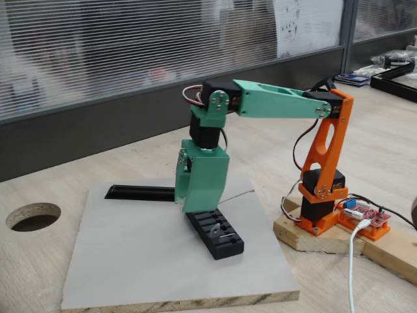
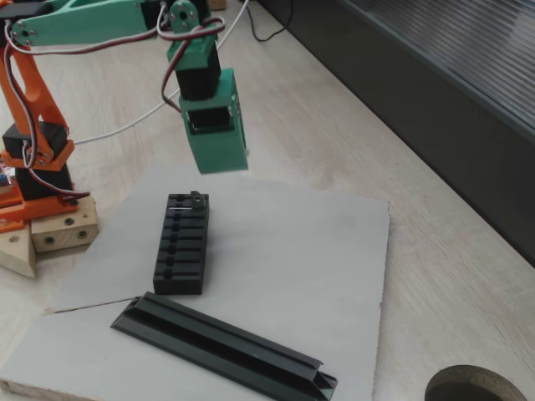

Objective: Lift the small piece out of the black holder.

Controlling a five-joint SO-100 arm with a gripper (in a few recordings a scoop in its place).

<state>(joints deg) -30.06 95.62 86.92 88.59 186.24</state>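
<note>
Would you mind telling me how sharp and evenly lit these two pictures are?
In a fixed view, soft even daylight, faint shadow beside the black slotted plastic holder, slight overall blur. In another fixed view, the green gripper is mildly soft; the small grey metal piece is barely resolved.

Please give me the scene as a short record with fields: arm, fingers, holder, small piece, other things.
arm: green and orange robot arm, reaching over the grey board
fingers: green gripper above holder's end, state unclear
holder: black slotted plastic block, flat on board
small piece: tiny grey metal plate in an end slot
other: long black angled bar beside holder
</note>
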